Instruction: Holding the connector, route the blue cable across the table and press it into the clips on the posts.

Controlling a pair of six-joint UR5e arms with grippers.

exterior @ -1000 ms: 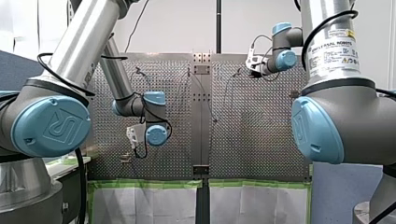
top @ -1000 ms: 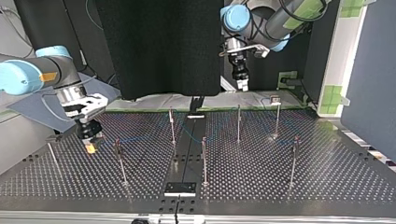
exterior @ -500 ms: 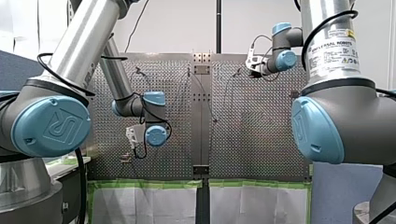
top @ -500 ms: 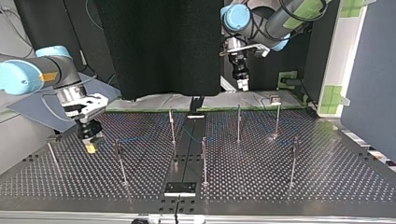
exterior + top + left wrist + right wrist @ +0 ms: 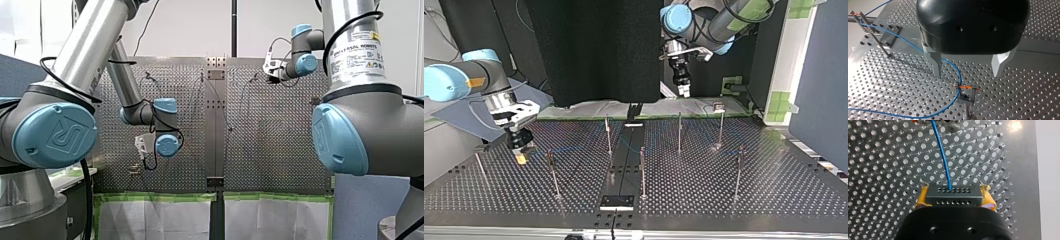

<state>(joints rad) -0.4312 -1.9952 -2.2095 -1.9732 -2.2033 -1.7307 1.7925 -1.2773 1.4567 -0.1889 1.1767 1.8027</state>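
In the right wrist view my right gripper (image 5: 954, 195) is shut on the dark connector (image 5: 953, 193), its yellow pads (image 5: 922, 198) against both ends. The blue cable (image 5: 944, 157) leaves the connector and runs ahead to a clip (image 5: 948, 122). At the top view's left this gripper (image 5: 521, 157) hangs low over the perforated table (image 5: 724, 200). My left gripper (image 5: 968, 75) is open and holds nothing; it hovers over a post clip (image 5: 965, 87) with orange tabs, through which the cable (image 5: 910, 45) passes. That gripper (image 5: 683, 90) is raised at the top view's far side.
Several thin posts stand on the table, such as one (image 5: 642, 170) near the middle, one (image 5: 553, 172) beside my right gripper and one (image 5: 738, 172) at the top view's right. A dark plate (image 5: 616, 201) lies at the near edge. Another clipped post (image 5: 863, 20) holds the cable.
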